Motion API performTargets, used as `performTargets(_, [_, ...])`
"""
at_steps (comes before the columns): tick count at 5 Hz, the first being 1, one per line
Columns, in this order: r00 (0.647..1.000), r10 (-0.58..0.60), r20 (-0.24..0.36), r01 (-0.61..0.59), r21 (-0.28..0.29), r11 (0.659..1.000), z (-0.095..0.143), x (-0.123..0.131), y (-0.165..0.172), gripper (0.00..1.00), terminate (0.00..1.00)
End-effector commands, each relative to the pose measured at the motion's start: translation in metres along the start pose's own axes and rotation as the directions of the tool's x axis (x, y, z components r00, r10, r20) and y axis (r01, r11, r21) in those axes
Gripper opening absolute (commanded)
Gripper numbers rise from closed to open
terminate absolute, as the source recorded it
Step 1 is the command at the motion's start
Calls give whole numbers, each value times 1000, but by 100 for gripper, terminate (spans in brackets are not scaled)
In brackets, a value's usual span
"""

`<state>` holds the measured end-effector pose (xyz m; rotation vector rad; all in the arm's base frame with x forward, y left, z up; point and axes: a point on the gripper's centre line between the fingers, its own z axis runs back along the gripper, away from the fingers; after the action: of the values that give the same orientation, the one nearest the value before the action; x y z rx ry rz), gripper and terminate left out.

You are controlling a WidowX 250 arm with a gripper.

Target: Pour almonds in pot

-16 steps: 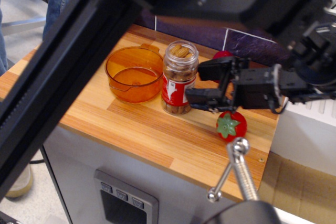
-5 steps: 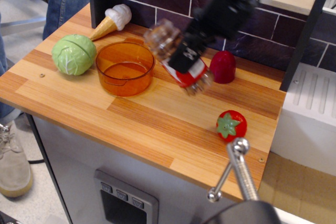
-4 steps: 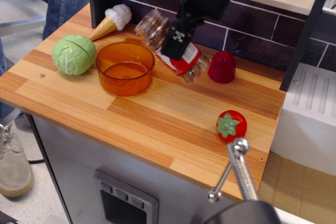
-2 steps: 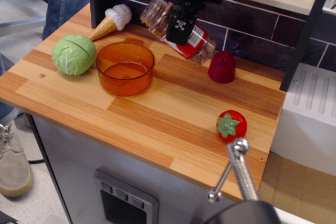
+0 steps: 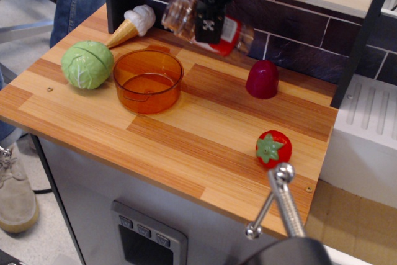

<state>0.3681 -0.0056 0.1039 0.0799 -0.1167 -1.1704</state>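
Nearest, well in front of the pot (image 5: 147, 82) and off toward the counter's corner, sits a toy strawberry (image 5: 273, 148), clear of the work. The pot itself stands upright on the wooden counter (image 5: 186, 147), mouth up and apparently empty, so it is ready to receive. A green cabbage (image 5: 87, 64) lies just beside it, and a red dome lid (image 5: 262, 79) rests apart on its other side, presumably taken off so the jar can pour. Behind the pot lies an ice-cream cone (image 5: 130, 24). Above and behind the pot's far rim, the gripper (image 5: 209, 24) clamps the almonds (image 5: 186, 17) in their clear jar, tipped nearly level with the mouth toward the cone, likely the start of pouring.
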Motion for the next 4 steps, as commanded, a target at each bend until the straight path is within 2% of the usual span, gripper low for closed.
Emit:
performTargets(1, [977, 90, 191, -113, 111, 987, 24, -7, 7, 0, 0])
performTargets(2, [959, 126, 253, -164, 131, 978, 30, -6, 1, 0, 0])
performTargets(4, [923, 168, 347, -261, 243, 934, 27, -1, 7, 0, 0])
